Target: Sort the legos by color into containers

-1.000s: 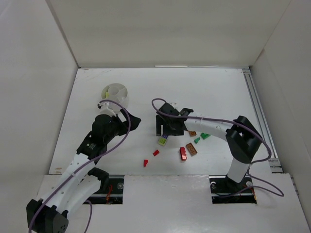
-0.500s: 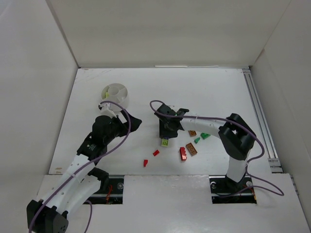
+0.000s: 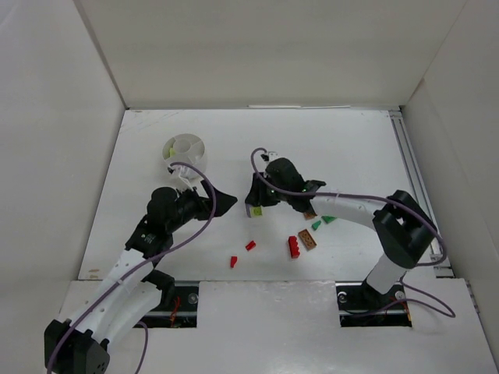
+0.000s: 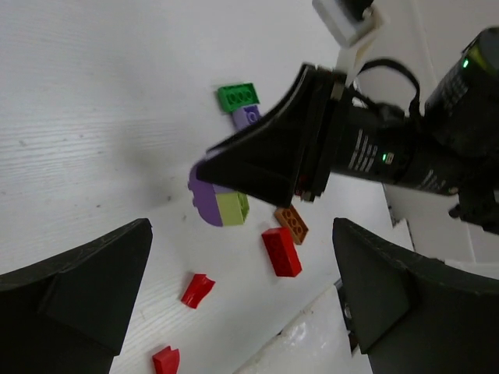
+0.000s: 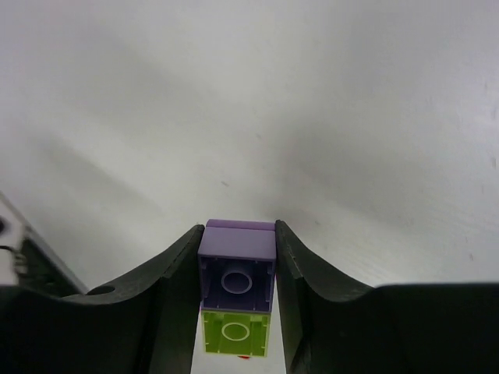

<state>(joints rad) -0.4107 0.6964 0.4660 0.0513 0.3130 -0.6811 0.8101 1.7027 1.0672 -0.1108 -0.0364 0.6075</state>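
1. Top external view, far left: the small round white plastic cup with dividers (image 3: 199,145) has just one yellow-green bit (image 3: 170,150) in it that we can see. So we'd call the sort barely started.
2. Next over, the left gripper (image 3: 217,199) has its fingers spread wide with nothing in them. It hovers between the cup and the pile.
3. Two small red plastic bricks (image 3: 250,245) lie loose on the white table (image 3: 343,148), between the two arms.
4. The right gripper (image 3: 254,204) has its fingers pinched narrow on a purple and yellow-green brick pair (image 5: 236,276), two bricks stuck together. It's just right of the left gripper and well apart from the cup. It's off the table.
5. In the right wrist view the pair's long axis runs along the fingers. The purple end points out past the tips and the yellow-green end points back toward the palm.
6. Further right, a bigger red brick (image 3: 294,247), a brown-orange brick (image 3: 308,242) and two green bricks (image 3: 316,225) are all left to sort. The stuck pair probably needs splitting too.
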